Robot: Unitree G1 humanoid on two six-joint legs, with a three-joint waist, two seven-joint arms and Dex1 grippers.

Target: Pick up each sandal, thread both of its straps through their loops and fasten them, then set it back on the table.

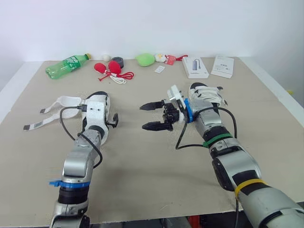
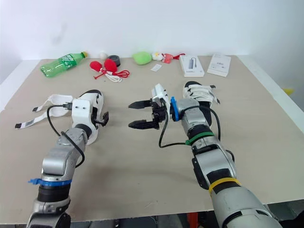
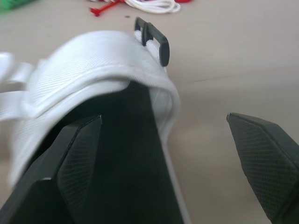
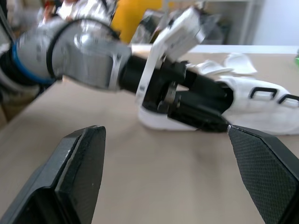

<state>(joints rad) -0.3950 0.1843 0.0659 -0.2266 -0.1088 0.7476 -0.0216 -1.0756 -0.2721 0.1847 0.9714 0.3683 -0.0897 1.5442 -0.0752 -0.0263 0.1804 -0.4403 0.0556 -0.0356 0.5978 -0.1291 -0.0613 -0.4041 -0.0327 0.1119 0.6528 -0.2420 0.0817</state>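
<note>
A white sandal with a black insole lies on the left of the table, its two straps spread loose to the left. My left gripper is open and low over this sandal. One finger is over the insole, the other hangs outside the side wall. Two black loops stand just ahead. The second white sandal lies behind my right wrist. My right gripper is open at the table's middle. It points toward the left sandal and holds nothing.
Along the far edge lie a green bottle, red items with a white cord, a dark round object, a green lump, a small card and two white boxes.
</note>
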